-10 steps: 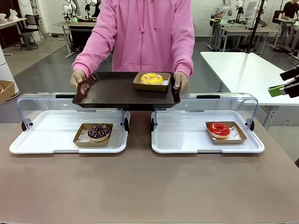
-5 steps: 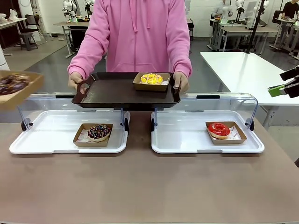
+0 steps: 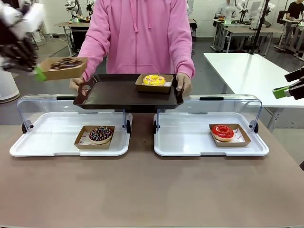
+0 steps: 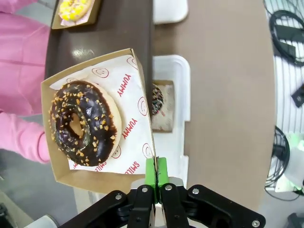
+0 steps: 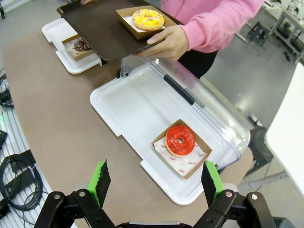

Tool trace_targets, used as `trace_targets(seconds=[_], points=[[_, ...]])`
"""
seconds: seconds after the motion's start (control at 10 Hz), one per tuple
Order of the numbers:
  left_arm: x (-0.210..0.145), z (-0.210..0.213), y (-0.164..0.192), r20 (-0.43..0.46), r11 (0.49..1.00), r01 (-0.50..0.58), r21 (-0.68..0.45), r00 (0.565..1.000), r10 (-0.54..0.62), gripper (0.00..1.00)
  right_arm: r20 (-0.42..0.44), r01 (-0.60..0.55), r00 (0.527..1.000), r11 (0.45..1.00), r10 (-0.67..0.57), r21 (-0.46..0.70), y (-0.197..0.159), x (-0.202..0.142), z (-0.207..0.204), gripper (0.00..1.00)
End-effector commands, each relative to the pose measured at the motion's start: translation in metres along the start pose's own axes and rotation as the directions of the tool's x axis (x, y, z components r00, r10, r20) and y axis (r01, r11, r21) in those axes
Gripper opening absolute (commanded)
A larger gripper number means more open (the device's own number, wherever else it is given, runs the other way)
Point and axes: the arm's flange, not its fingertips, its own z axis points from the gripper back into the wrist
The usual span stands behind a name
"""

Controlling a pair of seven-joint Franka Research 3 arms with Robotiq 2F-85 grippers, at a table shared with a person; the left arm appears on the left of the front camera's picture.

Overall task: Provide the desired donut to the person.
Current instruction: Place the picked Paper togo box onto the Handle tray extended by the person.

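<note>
The person [image 3: 137, 33] in a pink hoodie holds a dark brown tray [image 3: 114, 92] over the far table edge, with a yellow donut [image 3: 154, 80] in a cardboard box on it. My left gripper [image 3: 39, 72] is shut on the rim of a cardboard box [image 3: 64, 67] that holds a chocolate donut with nut bits [image 4: 83, 123]. The box hangs just left of the tray, above its left handle. At the far right, my right gripper [image 3: 289, 84] stands open and holds nothing; it is high up, to the right of the right container.
Two white lidded containers sit on the brown table: the left one [image 3: 47, 142] holds a chocolate sprinkle donut [image 3: 100, 134], the right one [image 3: 190, 142] a red glazed donut [image 3: 222, 132]. Both clear lids stand open. The person's hands [image 5: 166, 43] grip the tray's handles.
My left gripper has come in from the left with the boxed chocolate donut, rising and moving right toward the person's tray. The person and the right arm have stayed still.
</note>
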Motion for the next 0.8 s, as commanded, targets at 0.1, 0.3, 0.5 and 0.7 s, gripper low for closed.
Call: trace_targets(seconds=[0.1, 0.3, 0.5, 0.7], points=[[0.03, -0.053, 0.048, 0.008, 0.999, -0.008, 0.042, 1.0, 0.007, 0.01, -0.026, 0.013, 1.0, 1.0, -0.014, -0.01, 0.001, -0.001, -0.001, 1.0], [0.041, -0.089, 0.054, 0.016, 0.994, 0.113, 0.016, 0.993, -0.113, 0.01, -0.026, 0.013, 1.0, 1.0, -0.014, -0.01, 0.001, -0.001, -0.001, 1.0], [0.051, -0.127, 0.047, -0.004, 0.982, 0.189, 0.021, 0.982, -0.189, 0.01, -0.026, 0.013, 1.0, 1.0, -0.014, -0.01, 0.001, -0.001, -0.001, 1.0], [0.06, -0.154, 0.045, -0.041, 0.977, 0.212, 0.011, 0.977, -0.211, 0.01, -0.026, 0.013, 1.0, 1.0, -0.014, -0.01, 0.001, -0.001, -0.001, 1.0]])
